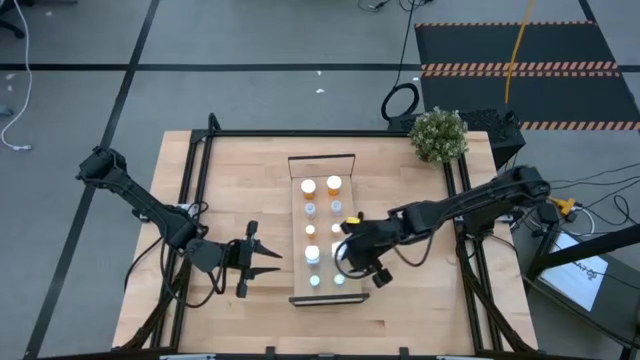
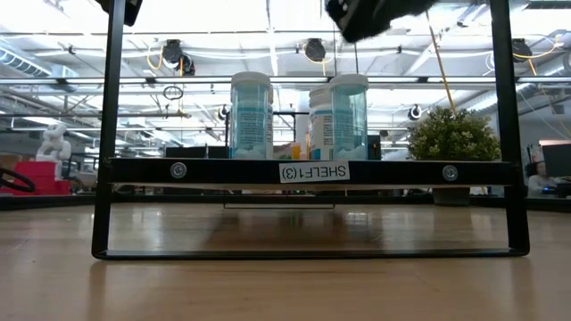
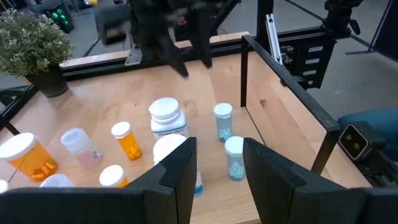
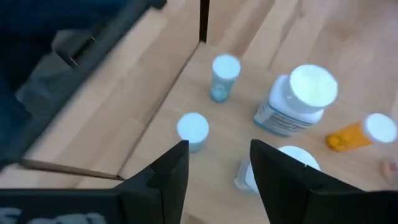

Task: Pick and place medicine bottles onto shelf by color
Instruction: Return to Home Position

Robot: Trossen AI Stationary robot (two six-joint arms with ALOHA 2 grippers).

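Right claw (image 1: 352,263) hangs open above shelf (image 1: 299,230) edge.

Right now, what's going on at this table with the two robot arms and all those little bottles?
Two robot arms are sorting medicine bottles onto a wooden shelf. The bottles stand in two rows on it, orange ones at the end nearer the plant, blue ones at the other end. Neither arm holds anything: the right gripper hangs open above the blue end, and the left gripper is open beside the shelf.
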